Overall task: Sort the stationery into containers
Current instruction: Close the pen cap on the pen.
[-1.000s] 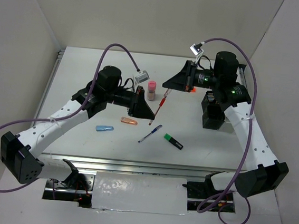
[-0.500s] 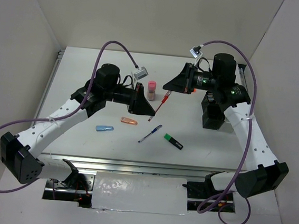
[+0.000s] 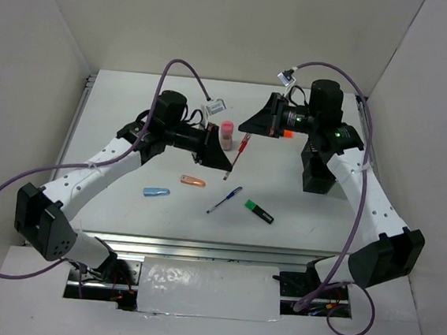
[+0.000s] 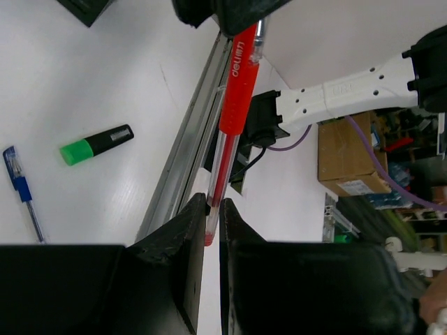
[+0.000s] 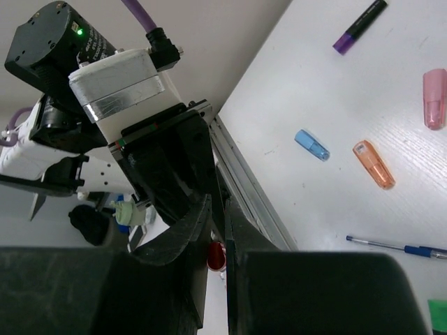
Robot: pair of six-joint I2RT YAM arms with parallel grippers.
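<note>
A red pen hangs tilted above the table between my two grippers. My left gripper is shut on its lower, clear back end; the left wrist view shows the pen rising from those jaws into the right gripper's black jaws. My right gripper is shut on the pen's upper end, whose red part shows between the jaws in the right wrist view. The black mesh pen cup stands at the right. The white-grey tray is out of view.
On the table lie a blue pen, a green/black highlighter, an orange cap, a blue cap and a pink-capped cylinder. The right wrist view also shows a purple/black marker and a pink cap.
The left arm's wrist and elbow have swung up and away from the table's front. The right gripper has shifted slightly left. The red pen stays held between both grippers.
</note>
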